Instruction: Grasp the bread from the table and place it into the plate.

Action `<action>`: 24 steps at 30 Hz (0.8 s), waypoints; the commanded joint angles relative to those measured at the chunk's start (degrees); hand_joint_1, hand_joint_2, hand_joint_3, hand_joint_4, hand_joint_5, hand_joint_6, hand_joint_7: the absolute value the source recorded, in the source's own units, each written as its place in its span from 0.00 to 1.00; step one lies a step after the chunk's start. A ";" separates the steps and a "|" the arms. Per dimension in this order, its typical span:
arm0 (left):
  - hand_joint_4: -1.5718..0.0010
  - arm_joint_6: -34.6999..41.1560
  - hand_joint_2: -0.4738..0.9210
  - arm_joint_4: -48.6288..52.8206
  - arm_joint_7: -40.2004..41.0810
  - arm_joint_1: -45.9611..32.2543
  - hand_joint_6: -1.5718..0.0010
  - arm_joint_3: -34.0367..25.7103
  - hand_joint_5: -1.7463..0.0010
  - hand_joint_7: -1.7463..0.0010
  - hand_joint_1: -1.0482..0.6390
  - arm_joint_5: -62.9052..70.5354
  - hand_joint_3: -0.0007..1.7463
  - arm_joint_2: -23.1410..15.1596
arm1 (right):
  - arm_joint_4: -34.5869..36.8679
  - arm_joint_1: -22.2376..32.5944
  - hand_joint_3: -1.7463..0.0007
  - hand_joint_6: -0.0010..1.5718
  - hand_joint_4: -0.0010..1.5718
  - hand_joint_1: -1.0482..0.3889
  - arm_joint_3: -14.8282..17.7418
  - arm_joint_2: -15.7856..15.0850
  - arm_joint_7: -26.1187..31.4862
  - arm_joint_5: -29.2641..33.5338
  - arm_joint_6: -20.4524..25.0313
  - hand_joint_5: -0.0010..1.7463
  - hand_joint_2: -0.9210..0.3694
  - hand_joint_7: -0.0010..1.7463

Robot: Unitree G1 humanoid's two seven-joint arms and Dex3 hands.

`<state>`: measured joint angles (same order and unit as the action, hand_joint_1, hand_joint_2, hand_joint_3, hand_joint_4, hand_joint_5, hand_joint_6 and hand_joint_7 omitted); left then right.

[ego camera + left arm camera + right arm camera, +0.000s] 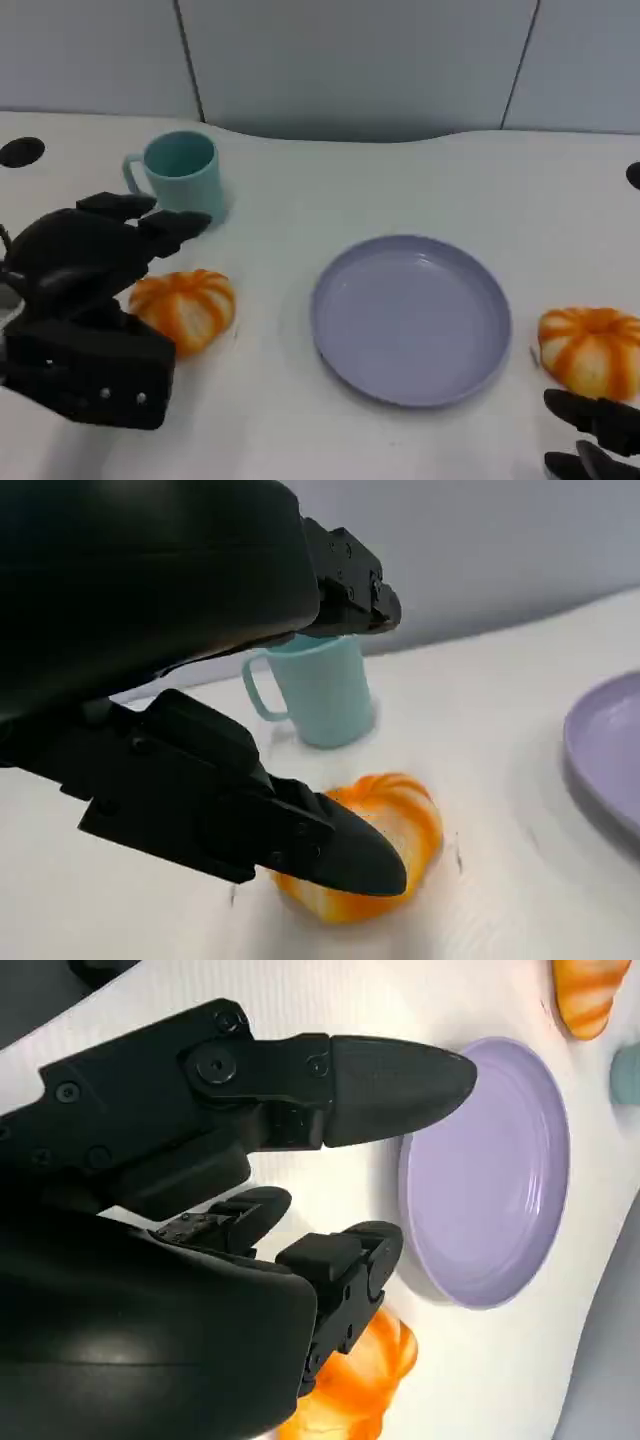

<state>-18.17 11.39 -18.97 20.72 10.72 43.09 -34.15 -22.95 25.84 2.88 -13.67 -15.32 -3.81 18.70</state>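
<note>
Just beside the left hand's fingers (150, 232) lies bread (184, 307).

Matte black left hand (85, 300) of hard plastic, with a rounded, faintly glossy shell at the back and a boxy block dotted with small pale screws near the wrist. Chunky black fingers (340, 855) ending in smooth, tapered, blunt tips. Matte black right hand (250, 1200) of the same build: a broad domed shell, angular segmented fingers, round recessed screw heads at the pivots, one long pointed fingertip (400, 1085) with a soft sheen.
</note>
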 commanded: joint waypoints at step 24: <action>0.92 17.56 0.79 17.47 -5.51 15.35 0.85 17.27 0.97 1.00 0.38 6.02 0.00 8.82 | -3.91 2.62 0.71 0.31 0.41 0.36 -0.32 -0.52 0.62 0.37 0.93 0.01 0.00 0.00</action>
<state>-2.48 26.69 -25.25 34.90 26.79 47.97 -26.14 -25.85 28.02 2.36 -13.81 -14.97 -3.58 19.60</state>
